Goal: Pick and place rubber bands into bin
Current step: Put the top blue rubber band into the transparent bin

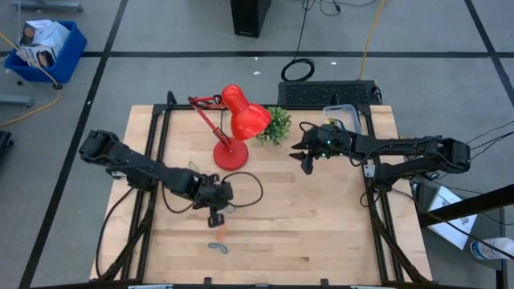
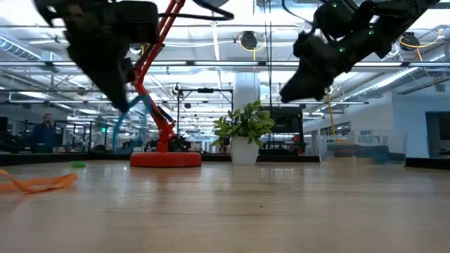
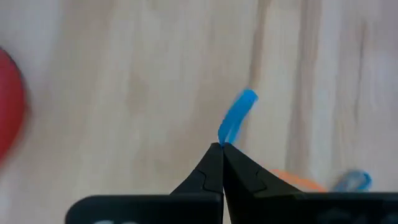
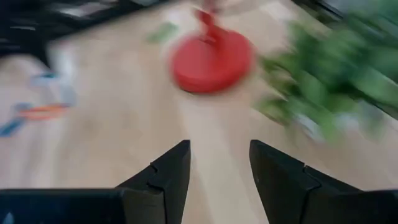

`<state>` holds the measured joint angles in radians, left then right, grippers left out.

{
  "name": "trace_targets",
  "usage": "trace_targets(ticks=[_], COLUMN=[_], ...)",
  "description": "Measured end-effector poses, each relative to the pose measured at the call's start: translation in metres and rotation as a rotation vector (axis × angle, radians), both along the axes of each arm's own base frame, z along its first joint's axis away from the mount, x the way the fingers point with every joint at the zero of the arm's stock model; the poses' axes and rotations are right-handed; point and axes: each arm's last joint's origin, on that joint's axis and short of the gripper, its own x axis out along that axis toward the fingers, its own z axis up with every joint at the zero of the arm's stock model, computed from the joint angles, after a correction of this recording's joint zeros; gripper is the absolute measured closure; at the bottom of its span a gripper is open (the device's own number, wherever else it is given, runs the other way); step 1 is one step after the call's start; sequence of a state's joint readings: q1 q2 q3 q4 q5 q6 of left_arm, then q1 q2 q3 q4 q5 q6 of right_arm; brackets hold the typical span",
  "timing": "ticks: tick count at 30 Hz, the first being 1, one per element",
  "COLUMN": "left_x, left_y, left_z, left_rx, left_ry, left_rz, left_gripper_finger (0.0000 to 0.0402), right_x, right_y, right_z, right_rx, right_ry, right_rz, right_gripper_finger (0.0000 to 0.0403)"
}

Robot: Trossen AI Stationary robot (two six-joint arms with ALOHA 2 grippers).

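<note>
Left gripper (image 3: 222,147), in front of the red lamp (image 1: 234,120), pinches a blue rubber band (image 3: 237,116); right gripper (image 4: 219,163) gapes empty beside the lamp; bin (image 1: 342,116) behind it; no readable writing

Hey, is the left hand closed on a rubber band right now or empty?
Closed on one. The left hand has its fingertips pressed together, with a blue rubber band sticking out from between them.

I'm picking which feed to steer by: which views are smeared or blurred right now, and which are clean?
Right wrist view: heavily smeared, the red lamp base and plant streaked, only the open right gripper crisp. Left wrist view: table soft, the blue rubber band pinched by the shut left gripper slightly blurred. Low view: arms dark against bright ceiling lights. High view: clean, evenly lit.
</note>
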<state>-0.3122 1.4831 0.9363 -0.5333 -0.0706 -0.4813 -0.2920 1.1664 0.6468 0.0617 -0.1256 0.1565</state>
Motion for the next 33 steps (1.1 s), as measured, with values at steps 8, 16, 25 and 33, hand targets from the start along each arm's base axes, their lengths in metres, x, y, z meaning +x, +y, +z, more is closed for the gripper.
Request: trace_targets(ticks=[8,16,25,33], left_x=[0.03,0.045,0.05,0.05], left_y=[0.025,0.039,0.04,0.042], left_z=[0.016,0.031,0.039,0.039], left_rx=[0.157,0.298,0.366,0.423], left_ry=[-0.311,-0.506,-0.596,-0.592], left_rz=[-0.093,-0.185,-0.223,-0.188], left_gripper_finger=[0.0401,0.04,0.0399,0.0397], right_x=[0.012,0.019,0.049,0.066], right_y=[0.03,0.064,0.084,0.094], right_z=[0.011,0.018,-0.003,-0.023], right_rx=[-0.129,-0.186,-0.272,-0.279], right_ry=[-0.133,-0.23,-0.302,-0.366], right_rz=[0.293,0.429,0.416,0.442], right_gripper_finger=[0.0251,0.0259,0.0259,0.0259])
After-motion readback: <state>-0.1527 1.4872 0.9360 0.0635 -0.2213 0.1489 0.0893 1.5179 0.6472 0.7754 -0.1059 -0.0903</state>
